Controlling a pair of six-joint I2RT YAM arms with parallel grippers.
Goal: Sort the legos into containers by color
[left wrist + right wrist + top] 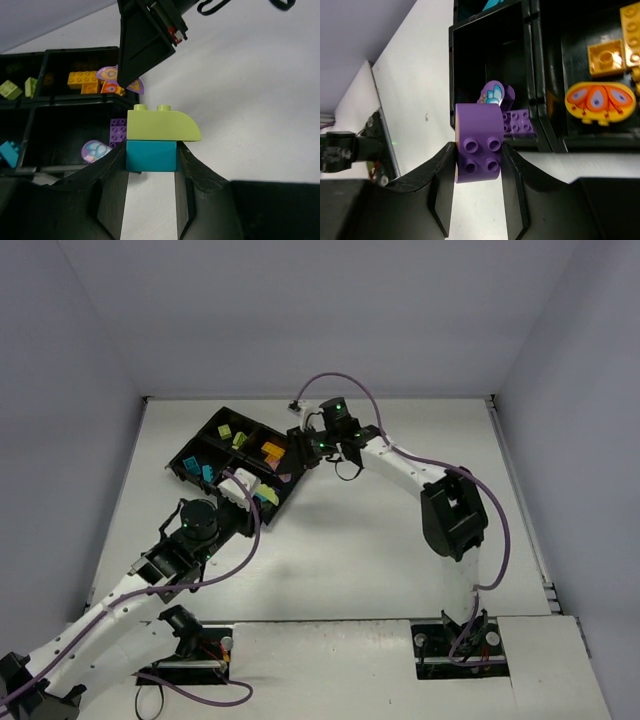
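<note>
Left wrist view: my left pincer (pixel 151 165) clamped on teal brick (pixel 150 156), lime brick (pixel 161 125) stuck on top, just beside tray (pixel 75 98). My right pincer (pixel 477 162) clamped on purple brick (pixel 477 137) at tray edge. Risk: releasing stacked pair mixes colours; pincers close together, may collide.

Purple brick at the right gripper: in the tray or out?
Out. The right gripper is shut on the purple brick, held at the edge of the tray, not lying in a compartment.
</note>
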